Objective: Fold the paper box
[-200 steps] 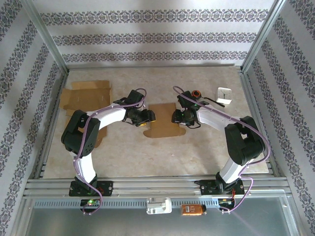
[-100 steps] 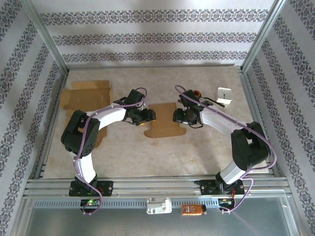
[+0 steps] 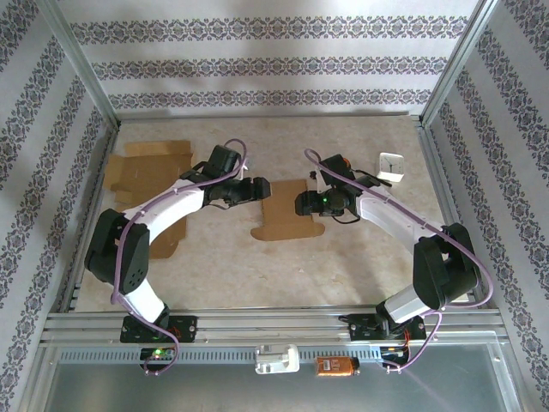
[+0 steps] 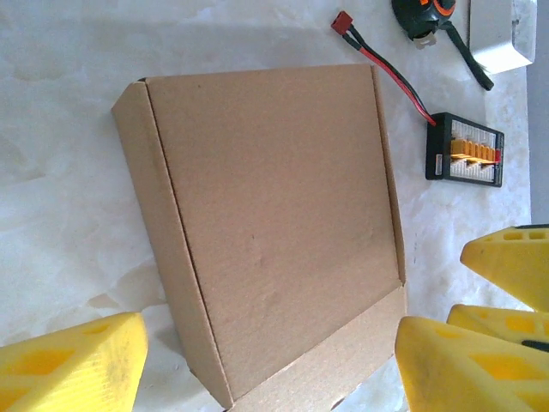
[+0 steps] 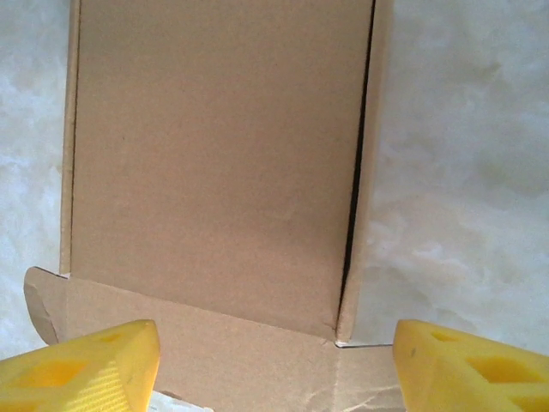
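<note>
Paper box (image 3: 287,210): brown cardboard, partly folded | left gripper (image 4: 266,365): spread | right gripper (image 5: 276,365): spread

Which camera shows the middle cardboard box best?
Left wrist: the cardboard box is nearly whole and large, with its creases clear. Right wrist cuts it off at the frame edges; top external shows it small and distant.

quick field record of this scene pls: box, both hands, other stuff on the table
box: cardboard box, lying mid-table, flaps sticking out at its near end
left hand: open, at the box's left edge, holding nothing
right hand: open, at the box's right edge, holding nothing
spare stock: flat cardboard sheets, far left
extras: small white clock, far right; black connector board beside the box
</note>
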